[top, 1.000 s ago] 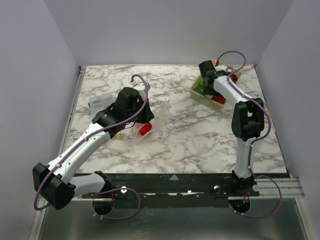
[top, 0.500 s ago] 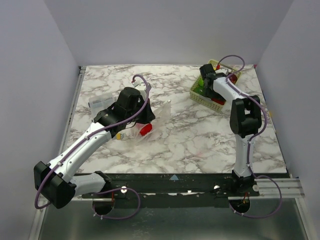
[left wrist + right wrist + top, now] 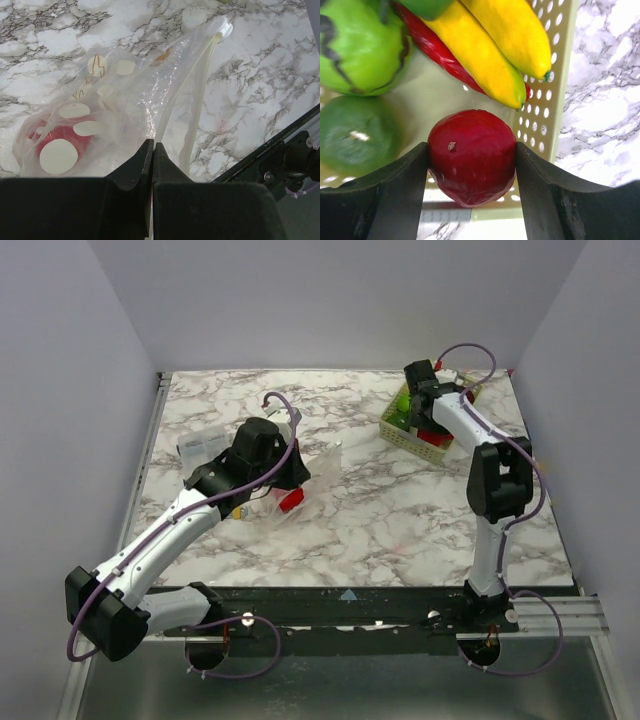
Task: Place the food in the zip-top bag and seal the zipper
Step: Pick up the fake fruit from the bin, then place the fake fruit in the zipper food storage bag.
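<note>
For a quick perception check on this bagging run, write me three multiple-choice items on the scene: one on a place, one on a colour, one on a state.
1. Where on the table does the basket stand?
A. near-left corner
B. far-right part
C. dead centre

2. What colour is the round fruit between the fingers of the right tool?
A. yellow
B. dark red
C. white

3. How is the left tool?
A. wide open
B. shut on a banana
C. shut on the zip-top bag

Key:
1 B: the top view shows the basket near the far-right corner.
2 B: the right wrist view shows a dark red fruit flanked by both fingers.
3 C: the left wrist view shows closed jaws pinching the clear film.
</note>
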`<state>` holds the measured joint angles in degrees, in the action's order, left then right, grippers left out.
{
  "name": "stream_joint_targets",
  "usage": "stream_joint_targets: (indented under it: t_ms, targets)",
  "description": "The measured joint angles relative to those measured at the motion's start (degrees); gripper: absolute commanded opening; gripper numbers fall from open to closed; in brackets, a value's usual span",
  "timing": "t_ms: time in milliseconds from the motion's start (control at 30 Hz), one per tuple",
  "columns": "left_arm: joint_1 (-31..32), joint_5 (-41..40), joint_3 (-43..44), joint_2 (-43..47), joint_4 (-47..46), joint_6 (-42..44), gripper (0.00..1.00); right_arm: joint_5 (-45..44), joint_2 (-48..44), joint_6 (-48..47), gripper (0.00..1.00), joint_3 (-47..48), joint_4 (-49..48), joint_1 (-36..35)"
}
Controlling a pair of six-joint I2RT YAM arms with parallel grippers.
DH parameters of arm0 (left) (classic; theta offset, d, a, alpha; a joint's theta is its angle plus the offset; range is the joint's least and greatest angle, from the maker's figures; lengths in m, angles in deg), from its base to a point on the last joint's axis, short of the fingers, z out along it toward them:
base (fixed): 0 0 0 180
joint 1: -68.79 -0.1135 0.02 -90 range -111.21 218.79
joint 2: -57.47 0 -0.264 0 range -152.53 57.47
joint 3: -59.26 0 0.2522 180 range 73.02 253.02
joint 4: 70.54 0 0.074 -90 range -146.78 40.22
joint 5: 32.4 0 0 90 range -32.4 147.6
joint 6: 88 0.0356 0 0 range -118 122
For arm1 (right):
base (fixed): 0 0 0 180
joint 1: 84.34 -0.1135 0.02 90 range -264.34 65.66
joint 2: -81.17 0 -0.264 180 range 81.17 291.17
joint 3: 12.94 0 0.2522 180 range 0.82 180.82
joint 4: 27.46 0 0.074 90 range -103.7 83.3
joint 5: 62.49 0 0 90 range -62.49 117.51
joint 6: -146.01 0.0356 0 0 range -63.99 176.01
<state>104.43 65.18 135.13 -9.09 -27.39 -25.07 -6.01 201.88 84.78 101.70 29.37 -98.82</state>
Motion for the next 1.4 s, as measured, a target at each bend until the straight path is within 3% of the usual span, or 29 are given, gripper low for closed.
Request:
stream_joint_targets:
  t_ms: [200,400,667,800,1133,1400]
  targets:
    - [0.0,0.02,-0.11,0.17,-0.33,-0.02,0.0,4.7,-13.27,-0.33,0.19,-7.91,-6.82,-0.02]
    - [0.0,0.37,-0.11,0.17,-0.61,-0.26,0.0,12.24,-31.19,2.03,0.09,-25.9,-19.69,-0.02]
    - [0.0,1.27,-0.11,0.13,-0.66,-0.63,0.0,32.85,-46.47,10.58,0.03,-51.54,-38.42,-0.02]
    - [0.0,2.38,-0.11,-0.11,-0.63,-1.09,0.0,44.06,-52.52,15.89,0.03,-59.78,-47.5,-0.09]
    - [0.0,2.8,-0.11,-0.13,-0.57,-1.66,0.0,53.31,-65.4,18.64,0.02,-63.87,-58.69,-8.74]
    - [0.0,6.71,4.02,0.42,3.65,-5.14,0.0,57.02,-68.37,16.59,0.01,-63.34,-60.35,-13.57]
